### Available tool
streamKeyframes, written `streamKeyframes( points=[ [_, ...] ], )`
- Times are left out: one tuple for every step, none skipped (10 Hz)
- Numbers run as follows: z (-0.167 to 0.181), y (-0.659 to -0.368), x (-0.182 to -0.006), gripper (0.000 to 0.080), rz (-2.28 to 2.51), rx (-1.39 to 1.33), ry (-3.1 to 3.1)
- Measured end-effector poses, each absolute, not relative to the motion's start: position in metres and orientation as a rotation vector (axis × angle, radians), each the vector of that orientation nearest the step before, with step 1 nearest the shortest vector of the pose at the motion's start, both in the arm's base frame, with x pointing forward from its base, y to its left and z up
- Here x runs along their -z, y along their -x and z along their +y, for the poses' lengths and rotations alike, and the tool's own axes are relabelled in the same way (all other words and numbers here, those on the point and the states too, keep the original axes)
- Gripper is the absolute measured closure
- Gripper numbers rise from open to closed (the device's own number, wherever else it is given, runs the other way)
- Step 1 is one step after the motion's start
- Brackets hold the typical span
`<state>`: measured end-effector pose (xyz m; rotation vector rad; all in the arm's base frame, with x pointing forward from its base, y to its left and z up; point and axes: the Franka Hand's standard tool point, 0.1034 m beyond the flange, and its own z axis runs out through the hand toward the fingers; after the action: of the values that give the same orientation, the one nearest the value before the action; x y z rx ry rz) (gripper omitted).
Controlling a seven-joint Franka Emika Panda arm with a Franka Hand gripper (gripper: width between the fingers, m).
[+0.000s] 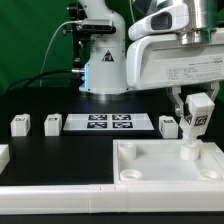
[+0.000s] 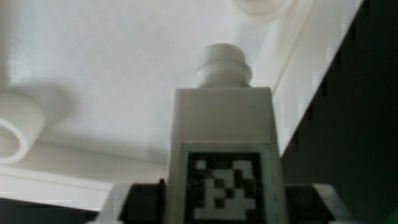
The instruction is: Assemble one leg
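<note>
While the fingers (image 2: 128, 204) were clamped tight on the leg (image 1: 194, 122), its peg end hung below them, just over the tray (image 1: 150, 168), so the seating step seemed in hand. The next move called for lining the peg up with a corner socket (image 2: 18, 122). The tray's inside lay well beneath the fingers, and open room lay around them.

Your black tabletop (image 1: 40, 150) carries the marker board (image 1: 110, 123), lying flat at centre. At 9 o'clock from it stand the near leg (image 1: 52, 123) and the far leg (image 1: 20, 125); at 3 o'clock, the third leg (image 1: 168, 126). The white tray-like part (image 1: 150, 168) lies at 5 o'clock.
</note>
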<state>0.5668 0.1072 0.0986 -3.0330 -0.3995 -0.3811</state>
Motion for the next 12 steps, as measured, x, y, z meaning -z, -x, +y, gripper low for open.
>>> streamKeyframes(
  points=[
    [0.102,-0.579,-0.101,0.0506,-0.421,0.398,3.034],
    [0.100,-0.591,-0.105,0.0506,-0.428,0.422,3.032],
    [0.100,-0.602,-0.109,0.0506,-0.434,0.451,3.027],
    [0.100,-0.612,-0.111,0.0506,-0.453,0.558,3.010],
    [0.100,-0.610,-0.108,0.0506,-0.454,0.556,3.011],
    [0.100,-0.612,-0.109,0.0506,-0.454,0.574,3.008],
    [0.096,-0.618,-0.113,0.0506,-0.464,0.761,2.975],
    [0.093,-0.614,-0.109,0.0506,-0.464,0.842,2.960],
    [0.093,-0.613,-0.107,0.0506,-0.467,0.819,2.965],
    [0.094,-0.614,-0.107,0.0506,-0.468,0.824,2.963],
    [0.094,-0.616,-0.107,0.0506,-0.466,0.879,2.949],
    [0.095,-0.614,-0.101,0.0506,-0.466,0.865,2.951]
  ],
)
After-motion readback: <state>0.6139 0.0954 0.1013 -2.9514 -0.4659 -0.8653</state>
